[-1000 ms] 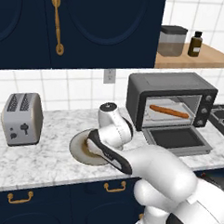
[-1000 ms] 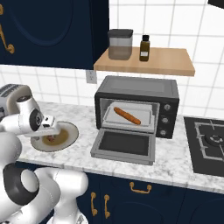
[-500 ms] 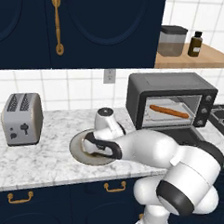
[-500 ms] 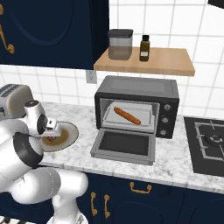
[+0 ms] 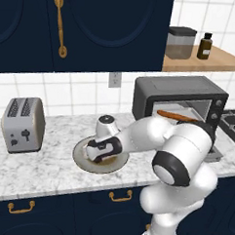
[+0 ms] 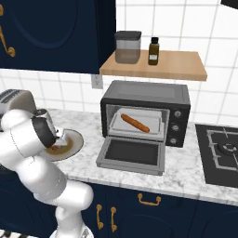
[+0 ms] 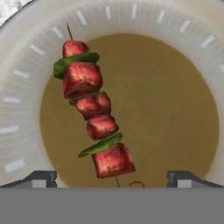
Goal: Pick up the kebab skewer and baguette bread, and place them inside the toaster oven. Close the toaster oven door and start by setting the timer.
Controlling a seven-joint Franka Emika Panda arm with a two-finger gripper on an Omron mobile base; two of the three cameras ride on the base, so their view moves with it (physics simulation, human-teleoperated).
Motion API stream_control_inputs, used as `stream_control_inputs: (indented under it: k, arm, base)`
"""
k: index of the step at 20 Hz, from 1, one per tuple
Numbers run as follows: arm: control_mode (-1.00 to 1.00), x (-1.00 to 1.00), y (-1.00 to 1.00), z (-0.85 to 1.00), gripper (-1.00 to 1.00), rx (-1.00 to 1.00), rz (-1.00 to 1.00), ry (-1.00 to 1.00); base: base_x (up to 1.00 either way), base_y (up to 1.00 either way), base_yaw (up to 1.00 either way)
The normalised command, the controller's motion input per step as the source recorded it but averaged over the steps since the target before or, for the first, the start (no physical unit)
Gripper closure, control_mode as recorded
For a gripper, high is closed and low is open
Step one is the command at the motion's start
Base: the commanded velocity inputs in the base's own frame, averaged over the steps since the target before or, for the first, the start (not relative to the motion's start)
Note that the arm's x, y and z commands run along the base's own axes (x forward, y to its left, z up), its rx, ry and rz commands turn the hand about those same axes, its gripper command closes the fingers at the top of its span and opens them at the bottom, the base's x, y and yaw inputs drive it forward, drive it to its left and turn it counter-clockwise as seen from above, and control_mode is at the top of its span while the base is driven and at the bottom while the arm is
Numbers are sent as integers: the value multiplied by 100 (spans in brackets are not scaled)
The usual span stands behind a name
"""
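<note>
A home kitchen, rendered. A marble counter (image 5: 38, 171) runs over navy cabinets with brass handles (image 5: 21, 208), and more navy cupboards (image 5: 95, 25) hang above a white tiled wall (image 5: 67, 90) with a socket (image 5: 114, 80). On the counter stand a silver toaster (image 5: 24, 124) at 9 o'clock, a plate (image 5: 83, 159) with food in the middle and a black toaster oven (image 6: 146, 114) at 3 o'clock. A wooden shelf (image 6: 176, 65) carries a jar (image 6: 127, 46) and a bottle (image 6: 154, 51); a hob (image 6: 221, 153) sits far right
</note>
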Motion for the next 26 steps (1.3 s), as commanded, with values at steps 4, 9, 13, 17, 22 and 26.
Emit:
stream_control_inputs:
  k: [4, 9, 13, 17, 22, 26]
  arm:
    - [-100, 29, 6, -25, -100, 0, 0, 2]
    - [-100, 25, 7, -24, -100, 0, 0, 0]
    - [-100, -14, 5, -3, 100, 0, 0, 0]
    - [-100, -16, -28, -2, 100, 0, 2, 0]
    - [-100, -28, -80, 68, 100, 6, 6, 0]
    - [-100, -9, -100, 100, 100, 11, 1, 0]
  base:
    - [0, 0, 0]
    - [0, 0, 0]
    - [0, 0, 0]
    - [0, 0, 0]
    - [0, 0, 0]
    - [0, 0, 0]
